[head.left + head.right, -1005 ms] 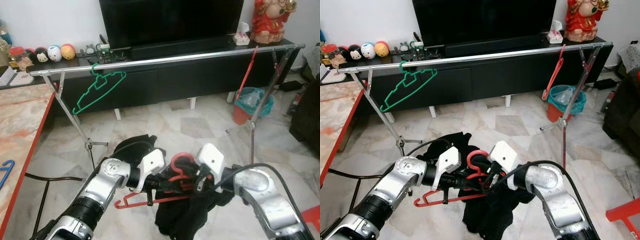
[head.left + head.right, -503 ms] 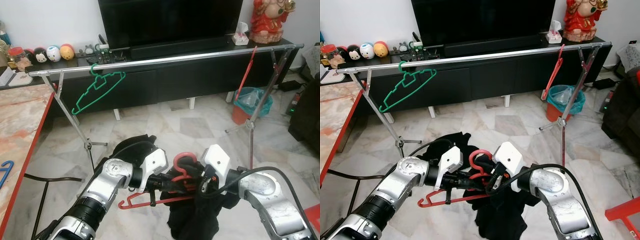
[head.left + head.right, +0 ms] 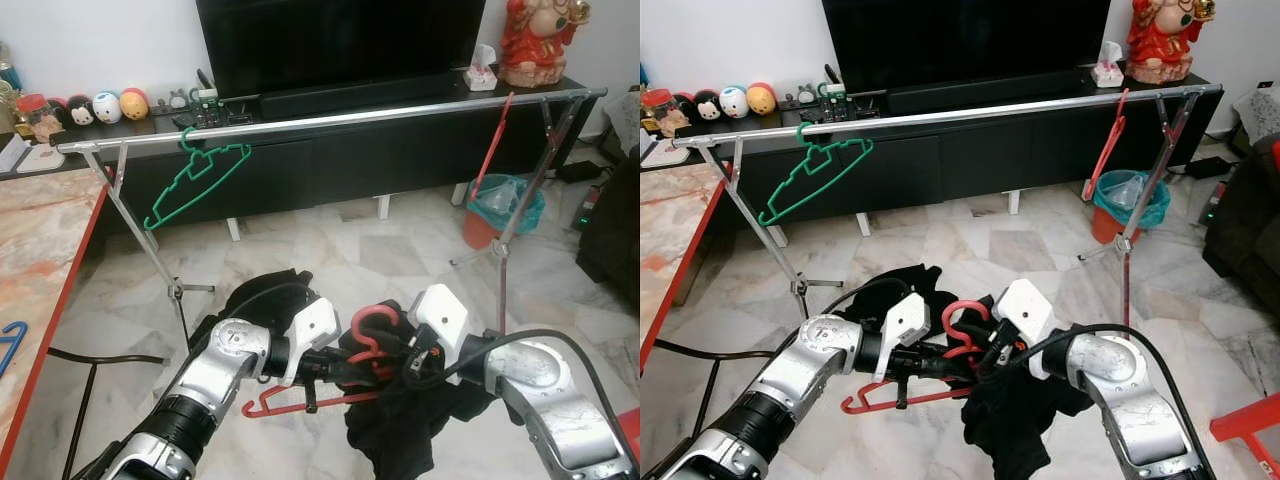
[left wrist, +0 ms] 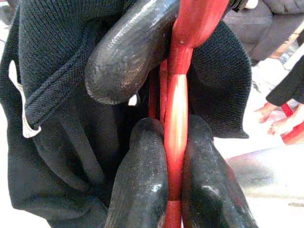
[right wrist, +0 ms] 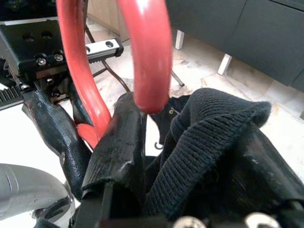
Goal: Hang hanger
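Red hanger (image 3: 335, 392) is held low over the floor, well below the rail (image 3: 330, 118), carrying a black garment (image 3: 400, 430). Left end effector (image 4: 168, 190) is clenched on its neck. Right end effector (image 3: 405, 350) is closed on garment beside the hook.

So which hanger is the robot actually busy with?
Find the long silver rail before the black TV cabinet. Below it, over the marble floor, both grippers hold a red hanger with black clothing; the rail's green hanger hangs bare.
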Available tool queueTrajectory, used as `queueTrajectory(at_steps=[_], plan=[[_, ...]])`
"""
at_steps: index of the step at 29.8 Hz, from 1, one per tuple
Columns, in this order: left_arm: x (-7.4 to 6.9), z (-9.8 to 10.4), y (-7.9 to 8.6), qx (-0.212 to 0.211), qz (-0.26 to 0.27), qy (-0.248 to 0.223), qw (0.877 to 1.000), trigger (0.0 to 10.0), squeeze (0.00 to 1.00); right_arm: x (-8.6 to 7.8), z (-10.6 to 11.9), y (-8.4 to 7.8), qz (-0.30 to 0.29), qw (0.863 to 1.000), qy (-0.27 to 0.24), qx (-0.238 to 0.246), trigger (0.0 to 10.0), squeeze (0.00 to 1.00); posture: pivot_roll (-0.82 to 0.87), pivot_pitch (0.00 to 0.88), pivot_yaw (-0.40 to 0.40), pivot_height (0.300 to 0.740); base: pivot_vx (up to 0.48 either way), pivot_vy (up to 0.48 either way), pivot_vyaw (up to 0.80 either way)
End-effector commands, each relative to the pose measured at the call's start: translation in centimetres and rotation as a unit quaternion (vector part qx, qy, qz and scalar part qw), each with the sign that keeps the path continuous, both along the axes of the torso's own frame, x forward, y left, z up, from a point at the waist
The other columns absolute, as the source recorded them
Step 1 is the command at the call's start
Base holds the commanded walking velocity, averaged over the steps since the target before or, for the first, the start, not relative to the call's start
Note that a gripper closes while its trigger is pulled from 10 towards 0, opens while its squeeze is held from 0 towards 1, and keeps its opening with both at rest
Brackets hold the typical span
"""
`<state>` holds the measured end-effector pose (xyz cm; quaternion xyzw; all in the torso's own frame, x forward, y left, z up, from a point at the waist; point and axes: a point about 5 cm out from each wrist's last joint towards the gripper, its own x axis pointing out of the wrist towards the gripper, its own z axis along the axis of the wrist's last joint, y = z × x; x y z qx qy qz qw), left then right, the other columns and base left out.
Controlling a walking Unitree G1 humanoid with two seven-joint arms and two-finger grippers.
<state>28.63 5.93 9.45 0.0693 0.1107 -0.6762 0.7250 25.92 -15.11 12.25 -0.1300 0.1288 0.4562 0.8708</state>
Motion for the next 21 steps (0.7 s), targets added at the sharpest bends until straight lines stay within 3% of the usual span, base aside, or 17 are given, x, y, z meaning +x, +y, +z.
queueTrajectory(at_steps=[1, 21], plan=[[2.2, 2.8, 0.6, -0.036, 0.068, -0.055, 0.996, 10.0, 0.0, -1.5, -0.3, 2.4, 0.07, 0.997, 0.018, 0.021, 10.0, 1.0, -0.09, 0.0, 0.025, 0.74, 0.0, 0.0, 0.0], [2.6, 2.8, 0.3, -0.045, 0.078, -0.064, 0.994, 10.0, 0.0, -2.8, 0.2, 2.7, 0.11, 0.993, 0.033, 0.023, 10.0, 1.0, -0.1, 0.0, 0.024, 0.74, 0.0, 0.0, 0.0]])
